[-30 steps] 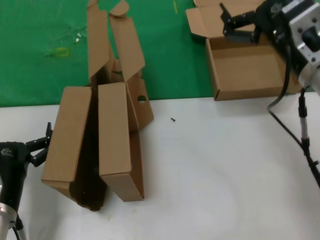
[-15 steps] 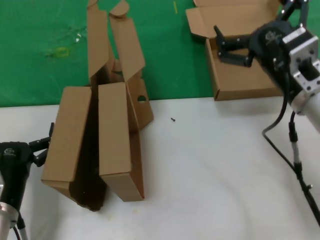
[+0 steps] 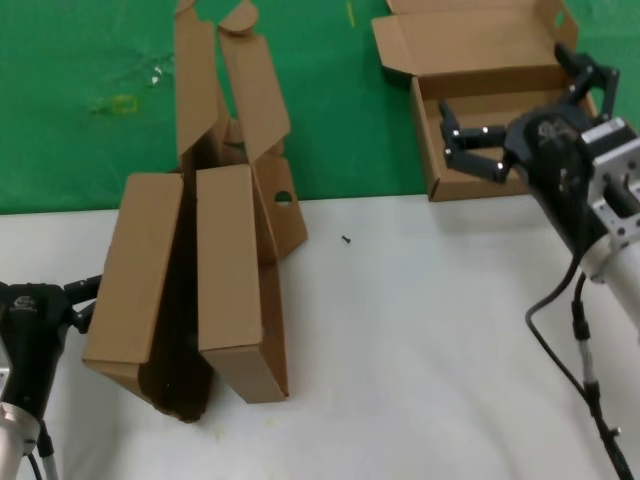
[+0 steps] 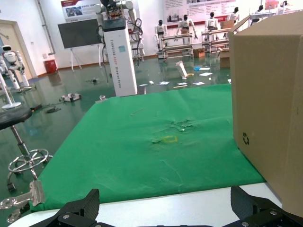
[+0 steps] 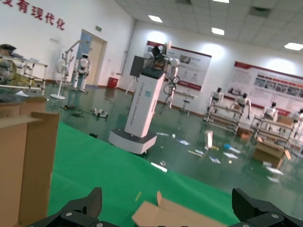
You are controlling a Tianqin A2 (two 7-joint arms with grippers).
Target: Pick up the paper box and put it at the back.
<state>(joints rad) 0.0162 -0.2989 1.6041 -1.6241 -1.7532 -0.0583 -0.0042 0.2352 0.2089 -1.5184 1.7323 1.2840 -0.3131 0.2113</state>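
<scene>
The right hand (image 3: 520, 115), fingers spread wide and holding nothing, hovers over the open paper box (image 3: 480, 100) lying on the green cloth at the back (image 3: 90, 100), while the left hand (image 3: 85, 303), open and empty, waits beside two other boxes (image 3: 190, 280) on the white worktop (image 3: 420, 340).

Head camera looks down; both wrist cameras sit low, apparently facing the green cloth (image 4: 142, 156).

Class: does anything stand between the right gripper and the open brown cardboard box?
Nothing visible does. The open right gripper hangs directly over the shallow brown cardboard mailer box, which lies on the green cloth. The left gripper sits beside two other cardboard boxes.
</scene>
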